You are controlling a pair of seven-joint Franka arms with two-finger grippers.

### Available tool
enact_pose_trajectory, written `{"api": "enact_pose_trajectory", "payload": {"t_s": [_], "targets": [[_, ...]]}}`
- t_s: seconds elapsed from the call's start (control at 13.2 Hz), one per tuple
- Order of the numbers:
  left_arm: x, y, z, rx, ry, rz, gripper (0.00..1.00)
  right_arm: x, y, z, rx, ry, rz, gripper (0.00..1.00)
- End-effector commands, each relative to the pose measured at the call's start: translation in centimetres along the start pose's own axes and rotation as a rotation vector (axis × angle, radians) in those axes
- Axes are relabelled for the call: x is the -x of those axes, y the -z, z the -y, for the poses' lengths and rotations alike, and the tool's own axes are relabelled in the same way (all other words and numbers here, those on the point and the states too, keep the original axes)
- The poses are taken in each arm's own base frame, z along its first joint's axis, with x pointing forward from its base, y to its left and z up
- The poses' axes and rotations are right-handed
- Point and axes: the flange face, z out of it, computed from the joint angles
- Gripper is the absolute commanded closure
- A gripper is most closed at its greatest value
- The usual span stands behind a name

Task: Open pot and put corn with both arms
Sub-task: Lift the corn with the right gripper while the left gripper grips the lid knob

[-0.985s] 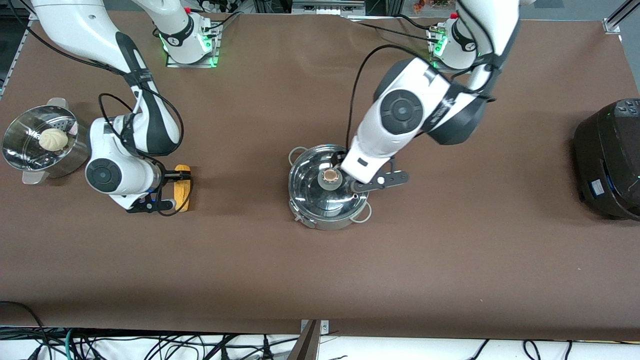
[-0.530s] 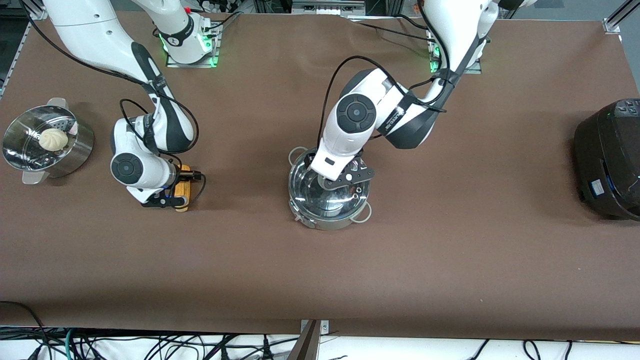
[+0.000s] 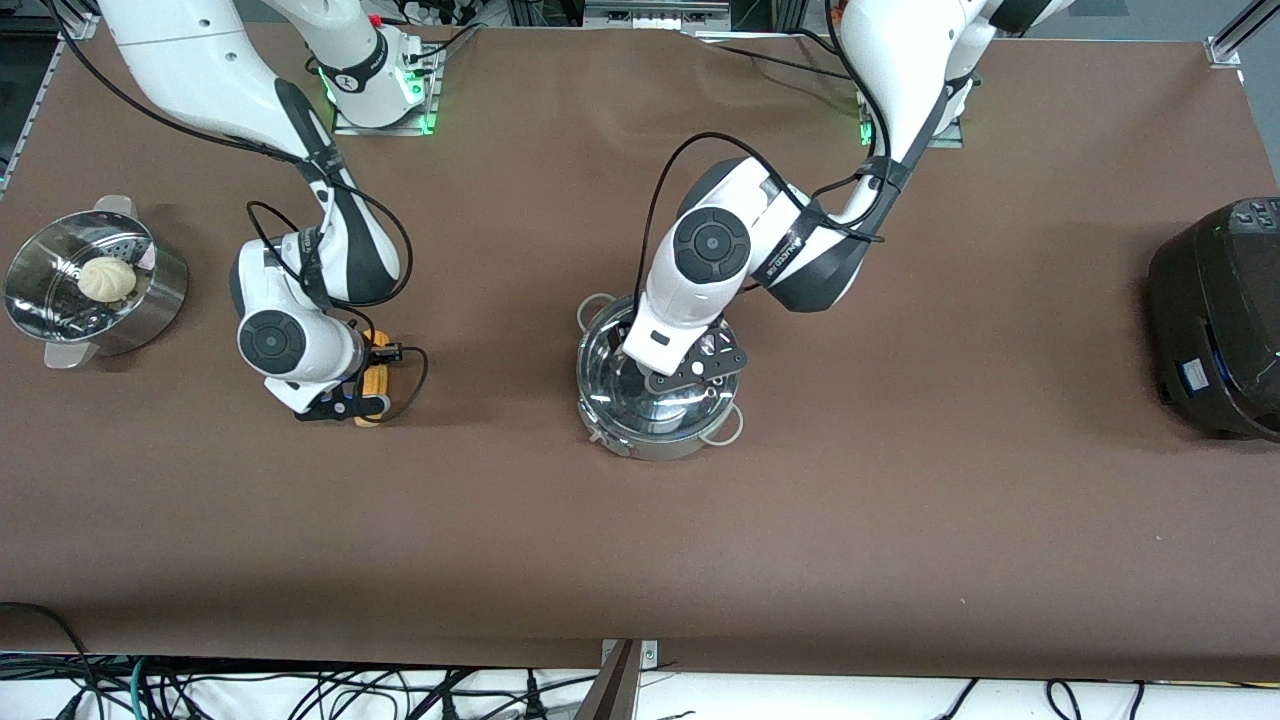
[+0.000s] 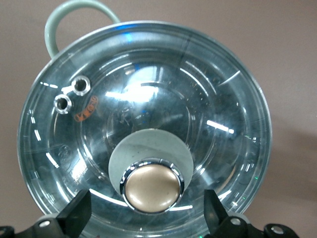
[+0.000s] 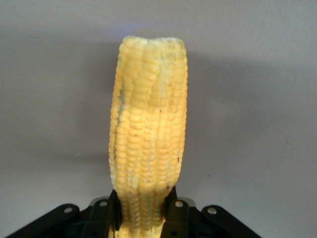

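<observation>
The steel pot [image 3: 650,445] stands mid-table with its glass lid [image 3: 660,412] on. My left gripper [image 3: 672,372] hangs over the lid's middle and hides the knob in the front view. In the left wrist view the tan knob [image 4: 151,185] sits between the open fingers [image 4: 74,218] of my left gripper [image 4: 146,220], which do not touch it. The yellow corn [image 3: 377,378] lies on the table toward the right arm's end. My right gripper [image 3: 366,390] is down on it. In the right wrist view my right gripper [image 5: 141,208] is shut on one end of the corn [image 5: 148,139].
A perforated steel steamer basket [image 3: 165,300] with a pale bun [image 3: 107,278] stands at the right arm's end of the table. A big black cooker [image 3: 1220,320] stands at the left arm's end. Brown table surface lies between them and nearer the front camera.
My left gripper has moved from beside the knob to straight over it. My right arm has shifted toward the pot's side, over the corn, covering more of it.
</observation>
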Motion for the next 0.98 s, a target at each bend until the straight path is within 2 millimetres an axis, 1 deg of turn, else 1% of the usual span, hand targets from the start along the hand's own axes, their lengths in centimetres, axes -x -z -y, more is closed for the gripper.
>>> {"api": "enact_pose_trajectory", "payload": {"t_s": [0.0,0.15,0.23,0.3,0.45,0.53,0.61,0.68,0.76,0.91], "targets": [[-0.1,-0.3,-0.7,0.006,-0.003,-0.024,0.05,-0.5,6.9,0.3,0.030,-0.011,0.026,0.94],[0.0,-0.6,-0.7,0.002,-0.014,-0.021,0.21,-0.3,10.8,0.4,0.029,-0.012,0.042,0.94],[0.0,-0.7,-0.7,0.000,-0.016,-0.021,0.31,0.2,13.0,0.2,0.026,-0.015,0.062,0.94],[-0.1,-0.6,-0.6,-0.004,-0.021,-0.030,0.46,0.9,15.3,0.1,0.027,-0.016,0.090,0.94],[-0.1,-0.5,-0.6,-0.003,-0.019,-0.029,0.75,2.4,21.1,-0.4,0.036,-0.017,0.095,0.94],[-0.2,-0.4,-0.5,-0.001,-0.015,-0.029,0.82,3.2,23.5,-0.6,0.032,-0.020,0.091,0.93],[-0.1,-0.2,-0.6,0.003,-0.015,-0.028,0.92,4.3,25.5,-0.9,0.027,-0.025,0.095,0.93],[0.0,0.1,-0.7,0.005,-0.012,-0.030,1.00,5.5,27.5,-1.4,0.024,-0.028,0.087,0.93],[0.1,0.2,-0.8,0.004,-0.011,-0.029,1.00,6.7,28.5,-1.7,0.024,-0.032,0.098,0.93],[0.3,0.9,-0.8,0.007,-0.007,-0.027,1.00,9.7,31.4,-2.4,0.019,-0.043,0.092,0.93]]}}
